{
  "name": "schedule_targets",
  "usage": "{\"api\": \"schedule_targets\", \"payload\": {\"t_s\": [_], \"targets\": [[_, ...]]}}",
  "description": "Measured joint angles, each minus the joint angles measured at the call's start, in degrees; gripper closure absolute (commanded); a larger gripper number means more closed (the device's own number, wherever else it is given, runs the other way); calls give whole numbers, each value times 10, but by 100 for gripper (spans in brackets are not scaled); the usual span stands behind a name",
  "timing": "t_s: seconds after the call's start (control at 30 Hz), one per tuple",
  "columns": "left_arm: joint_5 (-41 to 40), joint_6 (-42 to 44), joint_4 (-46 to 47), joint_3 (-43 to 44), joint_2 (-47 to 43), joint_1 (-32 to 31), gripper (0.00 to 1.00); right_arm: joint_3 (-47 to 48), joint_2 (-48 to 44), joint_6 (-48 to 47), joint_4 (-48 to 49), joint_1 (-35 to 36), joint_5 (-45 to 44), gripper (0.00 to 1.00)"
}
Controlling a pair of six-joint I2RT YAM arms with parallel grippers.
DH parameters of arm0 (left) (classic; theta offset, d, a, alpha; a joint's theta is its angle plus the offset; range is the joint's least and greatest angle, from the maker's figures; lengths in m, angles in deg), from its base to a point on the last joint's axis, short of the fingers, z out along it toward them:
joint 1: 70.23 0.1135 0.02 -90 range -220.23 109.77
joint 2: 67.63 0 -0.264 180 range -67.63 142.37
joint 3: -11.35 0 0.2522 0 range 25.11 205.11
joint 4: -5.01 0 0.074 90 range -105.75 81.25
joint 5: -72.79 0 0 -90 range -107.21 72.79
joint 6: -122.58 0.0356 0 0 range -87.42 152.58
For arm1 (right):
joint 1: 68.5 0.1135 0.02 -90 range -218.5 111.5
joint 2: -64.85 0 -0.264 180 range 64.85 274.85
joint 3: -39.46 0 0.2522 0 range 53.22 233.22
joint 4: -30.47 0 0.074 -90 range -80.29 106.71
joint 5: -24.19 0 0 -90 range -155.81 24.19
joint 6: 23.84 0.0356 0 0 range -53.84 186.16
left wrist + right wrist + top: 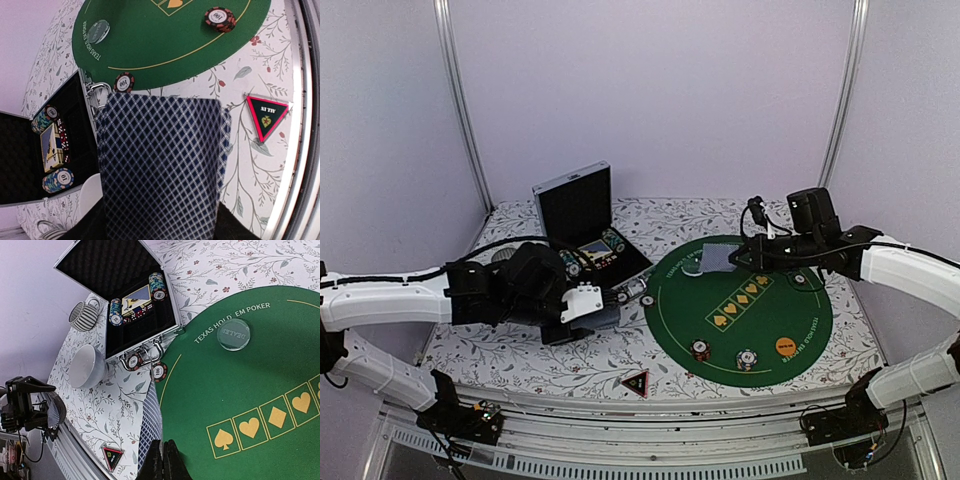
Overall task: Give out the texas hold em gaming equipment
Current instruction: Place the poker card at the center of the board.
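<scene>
Left pincer grips offset cards; right pincer pinches one card by its edge, and so thin a hold may drop it

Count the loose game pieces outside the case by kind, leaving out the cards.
Chips or chip piles: 5, three on the mat, two by the case
Clear dealer disc: 1
Orange disc: 1
Black triangle: 1
Total: 8

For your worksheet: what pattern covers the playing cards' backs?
Rectangular playing cards: navy-white diamond lattice; left wrist view.
</scene>
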Motion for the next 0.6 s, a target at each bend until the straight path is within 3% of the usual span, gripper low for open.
{"api": "schedule_targets", "payload": {"t_s": [0.33, 0.6], "targets": [[14, 20, 4, 53, 5, 16, 41, 0, -2, 0, -1, -25, 8, 98], [33, 18, 24, 36, 3, 31, 40, 3, 52, -3, -3, -26, 18, 98]]}}
